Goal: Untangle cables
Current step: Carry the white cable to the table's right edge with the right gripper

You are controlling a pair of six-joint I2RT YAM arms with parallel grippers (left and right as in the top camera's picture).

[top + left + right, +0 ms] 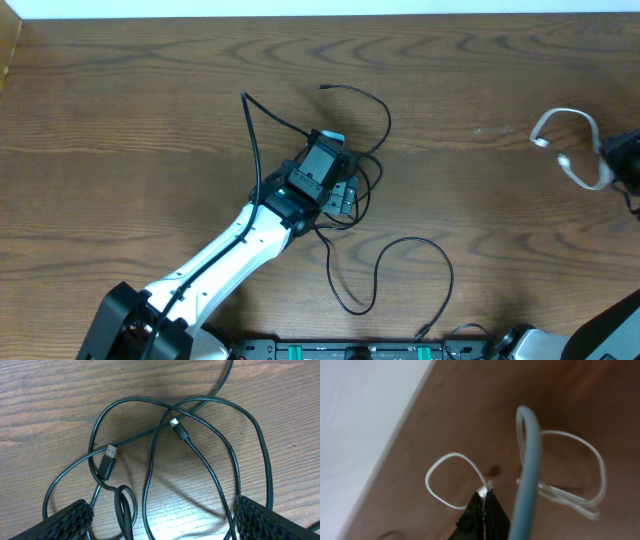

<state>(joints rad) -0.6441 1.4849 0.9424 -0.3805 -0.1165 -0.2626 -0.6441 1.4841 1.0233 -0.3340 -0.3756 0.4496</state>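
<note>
Wood with a clear brown grain makes the surface (pixel 150 100); it is flat and matt.

Near the middle of it lie the black cables (pixel 131 400). They are thin, round and smooth, with a slight shine, and they cross one over another in several wide loops. From above, one long loop goes out toward the near edge and another strand goes toward the far side. Two ends show in the left wrist view. One is a flat rectangular plug (pixel 107 460) with a black body and a silver metal tip. The other is a smaller, narrow plug (pixel 179 430) with a bright tip, and it lies just beside a crossing of two strands.

The left pincer (pixel 165 527) stands wide open over this tangle and has nothing between its fingers (pixel 70 520), which are black with a rough pattern of small bumps.

The white cable (pixel 452 454) is well apart from the black ones, at the right side of the surface. It is thin and pale and bends in a few soft loops. The right pincer (pixel 483 497) is fully closed, and its dark tips pinch this white cable at one point. One more pale strand passes very close to the camera and looks thick and blurred.
</note>
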